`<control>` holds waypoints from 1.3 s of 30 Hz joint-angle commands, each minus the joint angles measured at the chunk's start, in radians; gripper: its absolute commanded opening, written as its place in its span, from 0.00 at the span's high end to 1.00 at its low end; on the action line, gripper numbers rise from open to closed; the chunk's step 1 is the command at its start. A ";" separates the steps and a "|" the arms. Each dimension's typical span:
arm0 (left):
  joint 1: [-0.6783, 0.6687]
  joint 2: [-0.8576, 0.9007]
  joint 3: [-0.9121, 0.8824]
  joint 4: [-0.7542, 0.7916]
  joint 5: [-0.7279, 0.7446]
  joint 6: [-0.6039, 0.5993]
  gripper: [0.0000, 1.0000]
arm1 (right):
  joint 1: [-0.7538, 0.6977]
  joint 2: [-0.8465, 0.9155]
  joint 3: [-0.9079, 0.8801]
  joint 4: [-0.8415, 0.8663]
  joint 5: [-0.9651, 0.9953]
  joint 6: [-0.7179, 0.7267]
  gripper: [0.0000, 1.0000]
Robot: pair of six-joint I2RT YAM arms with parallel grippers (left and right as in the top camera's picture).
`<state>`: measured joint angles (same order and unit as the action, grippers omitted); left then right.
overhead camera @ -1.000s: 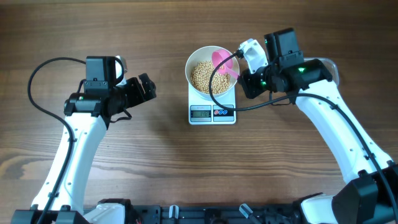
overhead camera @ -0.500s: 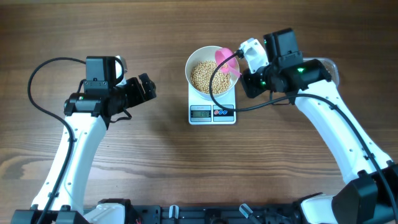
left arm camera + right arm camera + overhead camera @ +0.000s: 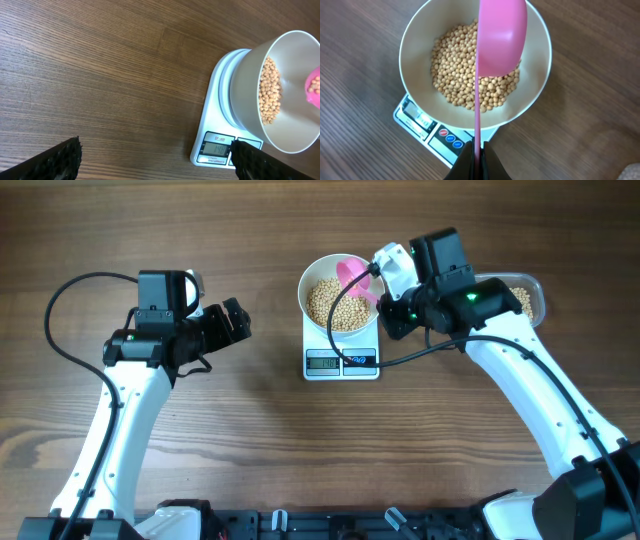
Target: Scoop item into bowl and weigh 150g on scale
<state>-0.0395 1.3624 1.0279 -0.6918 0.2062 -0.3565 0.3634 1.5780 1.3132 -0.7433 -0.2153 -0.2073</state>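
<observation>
Two claws | right claw [image 3: 476,152]: jaws together, clamped on pink scoop [image 3: 501,35] handle, scoop tilted over bowl [image 3: 417,50] | left claw [image 3: 238,320]: jaws wide apart, holding nothing, well left of scale [image 3: 342,362] | beans [image 3: 457,70]: heaped in bowl, some in scoop; bowl on scale

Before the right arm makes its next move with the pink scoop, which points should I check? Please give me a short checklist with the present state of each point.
1. The bowl sits on the scale: ok.
2. The pink scoop is over the bowl, inside its rim: ok.
3. The right gripper is shut on the scoop's handle: ok.
4. The display shows the target weight: it is lit, but the target weight is not known: cannot tell.
5. The left gripper is open and apart from the scale: ok.
</observation>
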 commanded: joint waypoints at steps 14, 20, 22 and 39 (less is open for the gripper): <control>-0.002 0.007 0.019 0.003 -0.003 0.008 0.00 | 0.018 -0.023 0.016 0.000 0.085 -0.108 0.96; -0.002 0.007 0.019 0.003 -0.003 0.008 0.00 | 0.037 -0.023 0.016 0.000 0.089 -0.106 0.96; -0.002 0.007 0.019 0.003 -0.002 0.008 0.00 | 0.037 -0.023 0.016 -0.002 0.089 -0.106 0.96; -0.002 0.007 0.019 0.003 -0.003 0.008 0.00 | 0.037 -0.023 0.016 0.000 0.088 -0.092 0.96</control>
<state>-0.0395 1.3624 1.0279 -0.6914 0.2066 -0.3565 0.3988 1.5780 1.3132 -0.7460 -0.1440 -0.2939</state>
